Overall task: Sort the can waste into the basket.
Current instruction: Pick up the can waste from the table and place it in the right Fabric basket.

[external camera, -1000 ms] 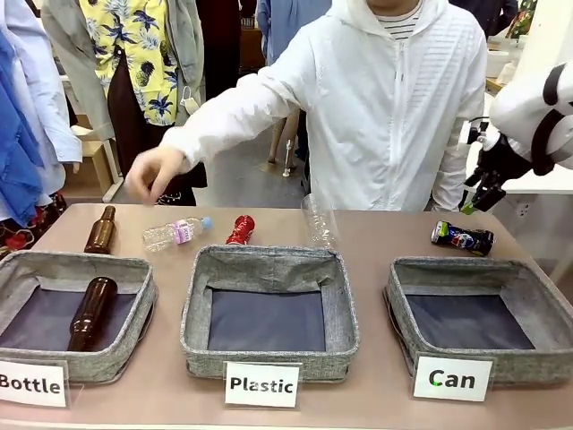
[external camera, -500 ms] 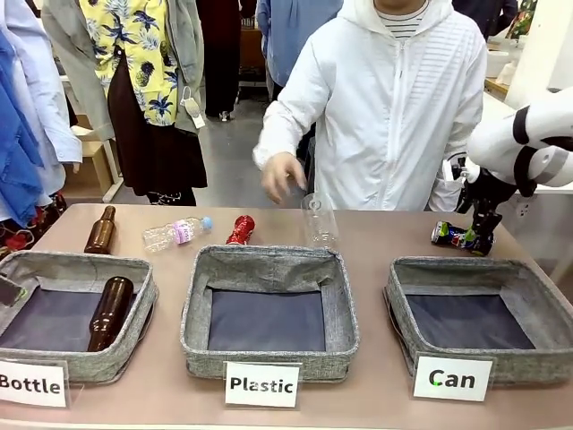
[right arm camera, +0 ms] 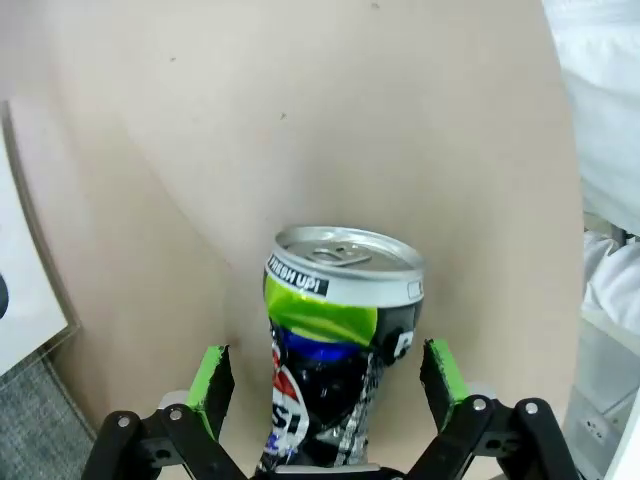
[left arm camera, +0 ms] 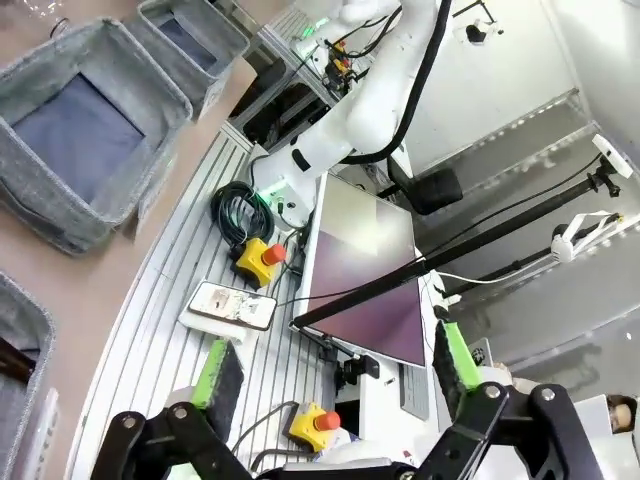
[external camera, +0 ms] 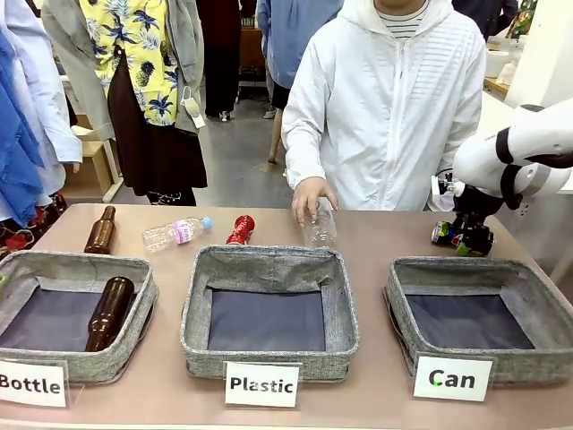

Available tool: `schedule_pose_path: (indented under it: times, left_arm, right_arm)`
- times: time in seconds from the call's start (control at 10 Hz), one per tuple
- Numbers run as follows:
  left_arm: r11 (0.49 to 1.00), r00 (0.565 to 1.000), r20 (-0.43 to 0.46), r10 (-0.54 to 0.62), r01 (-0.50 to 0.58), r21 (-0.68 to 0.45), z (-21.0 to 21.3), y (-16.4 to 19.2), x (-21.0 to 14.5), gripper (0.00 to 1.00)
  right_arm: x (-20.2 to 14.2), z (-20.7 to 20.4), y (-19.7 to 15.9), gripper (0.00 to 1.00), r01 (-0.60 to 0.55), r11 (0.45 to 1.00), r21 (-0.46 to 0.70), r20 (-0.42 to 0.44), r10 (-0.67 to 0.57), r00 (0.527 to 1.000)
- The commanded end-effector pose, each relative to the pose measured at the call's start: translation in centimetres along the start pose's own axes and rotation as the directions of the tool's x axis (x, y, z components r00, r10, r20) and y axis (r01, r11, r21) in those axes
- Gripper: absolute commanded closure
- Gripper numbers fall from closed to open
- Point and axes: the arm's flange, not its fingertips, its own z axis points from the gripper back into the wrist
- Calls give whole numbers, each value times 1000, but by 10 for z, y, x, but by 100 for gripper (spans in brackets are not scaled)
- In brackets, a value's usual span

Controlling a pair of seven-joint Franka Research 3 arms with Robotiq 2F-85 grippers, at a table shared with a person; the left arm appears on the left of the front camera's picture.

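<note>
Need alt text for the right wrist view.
A dented dark can lies on the tan table between the open green pads of the right gripper. A grey basket corner shows at lower left.

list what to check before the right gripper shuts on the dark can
1. Right gripper open: ok.
2. Dark can between its pads: ok.
3. Pads low enough on the can: ok.
4. Person's hand away from the can, on a clear bottle: ok.
5. Can basket close by, on the robot's side of the can: ok.
6. Left gripper open, out of the way: ok.
</note>
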Motion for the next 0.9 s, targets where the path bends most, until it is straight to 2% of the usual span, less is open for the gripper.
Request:
schedule_pose_path:
  times: [0.0, 0.1, 0.2, 0.3, 0.4, 0.5, 0.6, 0.7, 0.8]
  left_arm:
    - [1000, 1000, -9, 13, -13, -6, -1, -3, -2, 0]
    - [1000, 1000, -9, 13, -13, -6, -1, -3, -2, 0]
    - [1000, 1000, -9, 13, -13, -6, -1, -3, -2, 0]
    - [1000, 1000, -9, 13, -13, -6, -1, -3, -2, 0]
    - [1000, 1000, -9, 13, -13, -6, -1, -3, -2, 0]
    - [1000, 1000, -9, 13, -13, -6, -1, -3, -2, 0]
    - [1000, 1000, -9, 13, -13, -6, -1, -3, -2, 0]
    - [1000, 1000, -9, 13, -13, -6, -1, -3, -2, 0]
    - [1000, 1000, -9, 13, -13, -6, -1, -3, -2, 0]
  right_arm:
    - [0, 1, -12, 0, 60, 998, 9, -5, -60, 998]
    - [-1, 2, -11, 0, 66, 998, 15, -10, -65, 998]
    - [-2, 1, -10, 8, 81, 996, 32, -11, -81, 997]
    - [-3, 0, -10, 60, 93, 995, 40, -26, -92, 995]
    - [-4, 0, -10, 68, 98, 994, 43, -20, -98, 995]
    - [-4, 0, -9, 100, 100, 994, 44, -13, -99, 995]
    - [-4, -1, -9, 67, 98, 994, 50, -11, -97, 995]
    - [-5, 0, -9, 100, 106, 993, 43, -20, -105, 994]
    - [-5, -1, -9, 100, 108, 993, 50, -25, -107, 994]
